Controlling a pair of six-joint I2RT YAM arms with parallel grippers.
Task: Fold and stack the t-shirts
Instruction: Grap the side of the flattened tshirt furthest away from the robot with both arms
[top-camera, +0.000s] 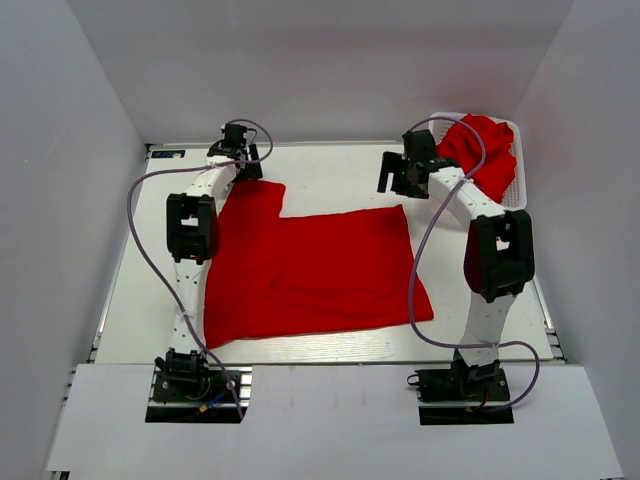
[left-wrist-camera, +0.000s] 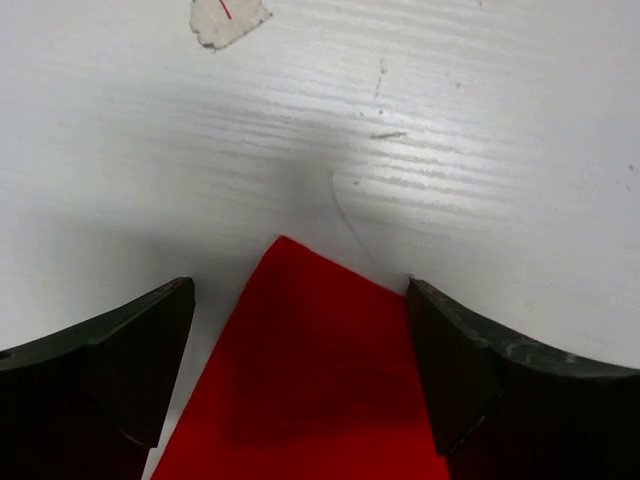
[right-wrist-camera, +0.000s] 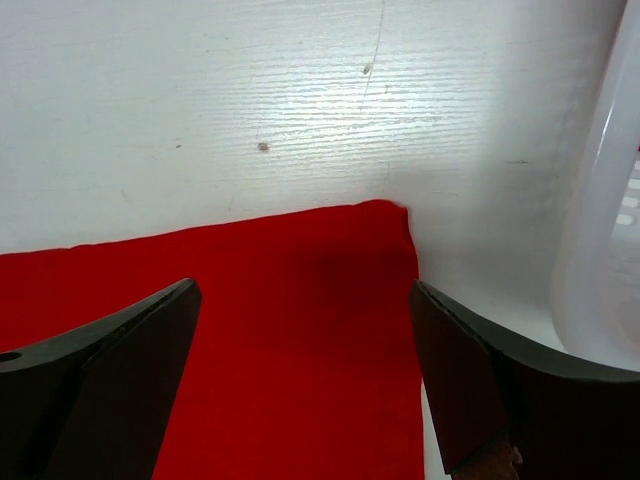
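Nearest the front edge, one red t-shirt (top-camera: 310, 270) lay spread flat on the white table (top-camera: 330, 165). Its near hem ran close to that edge and its body filled the middle of the tabletop. A flap at its far-left end jutted farther back than the rest.

Farther out, the left gripper (top-camera: 248, 165) hovered over that flap. In the left wrist view its jaws stood wide apart, with a pointed red corner of the cloth lying between them on bare tabletop. Whether either finger touched the cloth could not be told.

The right gripper (top-camera: 395, 180) hung above the far-right corner of the same shirt. Its jaws were likewise spread wide and held nothing, and the cloth's edge and corner showed between its fingers in the right wrist view. Just beside that corner, to the right, rose the wall of the white lattice basket (top-camera: 515, 190).

Farthest back, at the table's far-right corner, the basket held more red t-shirts (top-camera: 485, 150), heaped loosely.
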